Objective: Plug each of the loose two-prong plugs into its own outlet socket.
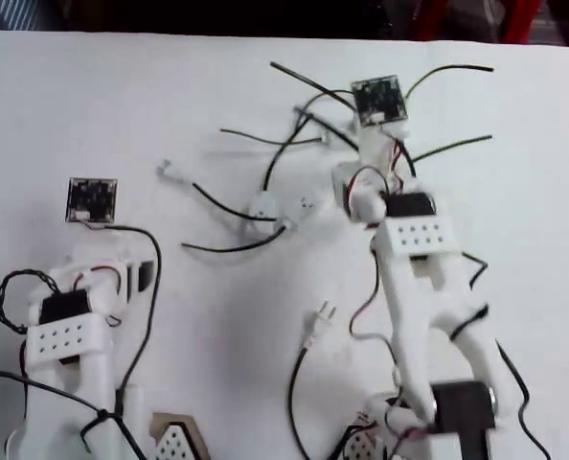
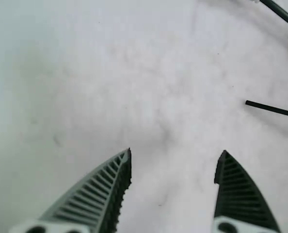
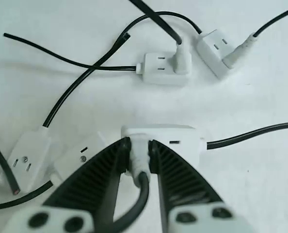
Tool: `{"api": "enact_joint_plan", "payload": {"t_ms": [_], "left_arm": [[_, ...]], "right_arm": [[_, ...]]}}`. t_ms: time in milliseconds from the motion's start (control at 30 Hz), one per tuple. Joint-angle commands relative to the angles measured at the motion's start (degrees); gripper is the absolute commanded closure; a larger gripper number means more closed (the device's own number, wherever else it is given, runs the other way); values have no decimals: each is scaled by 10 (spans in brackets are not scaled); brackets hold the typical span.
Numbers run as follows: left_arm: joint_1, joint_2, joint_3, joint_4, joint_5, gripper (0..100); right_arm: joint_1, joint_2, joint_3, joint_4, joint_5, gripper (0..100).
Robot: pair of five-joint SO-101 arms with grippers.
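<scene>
1. Nearest the arm bases, a loose two-prong plug (image 1: 319, 319) lies flat on the white worktop (image 1: 217, 326), apart from every socket. Its black cord (image 1: 291, 383) curls toward the near edge.
2. The left claw (image 2: 175, 155) hangs over bare worktop with its 2 ribbed fingers (image 2: 105, 194) spread wide and nothing between them. A black cord end (image 2: 272, 109) lies ahead of it, well apart.
3. The right arm (image 1: 414, 287) stretches out toward the middle of the worktop.
4. The right claw (image 3: 139, 143) is closed tight around a white plug (image 3: 139, 158), and that plug's black cord (image 3: 143, 194) runs back between the fingers.
5. The held plug's front sits against a white socket block (image 3: 180, 138). Whether its prongs are seated cannot be seen.
6. Just beside the right claw lie 2 more white sockets (image 3: 25, 160), (image 3: 81, 154), side by side with their slots facing up and open.
7. Farther out, a flat socket (image 3: 156, 69) carries a white plug (image 3: 182, 60) next to a free pair of slots.
8. Near that one, a tilted socket (image 3: 213, 43) has a white plug (image 3: 238, 48) resting against it.
9. Off toward the left arm's side, a small white plug end (image 1: 168, 171) lies alone on its thin black cord.
</scene>
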State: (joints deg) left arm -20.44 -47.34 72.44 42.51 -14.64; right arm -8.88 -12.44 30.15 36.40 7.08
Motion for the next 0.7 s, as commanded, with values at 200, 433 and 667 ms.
{"api": "enact_joint_plan", "payload": {"t_ms": [200,433,667], "left_arm": [[-5,-11,-2,-11,-3,723],[-5,-11,-2,-11,-3,723],[-5,-11,-2,-11,-3,723]], "right_arm": [[8,143,-160,-14,-49,957],[4,158,-232,85,-50,837],[-30,89,-254,257,-47,836]]}}
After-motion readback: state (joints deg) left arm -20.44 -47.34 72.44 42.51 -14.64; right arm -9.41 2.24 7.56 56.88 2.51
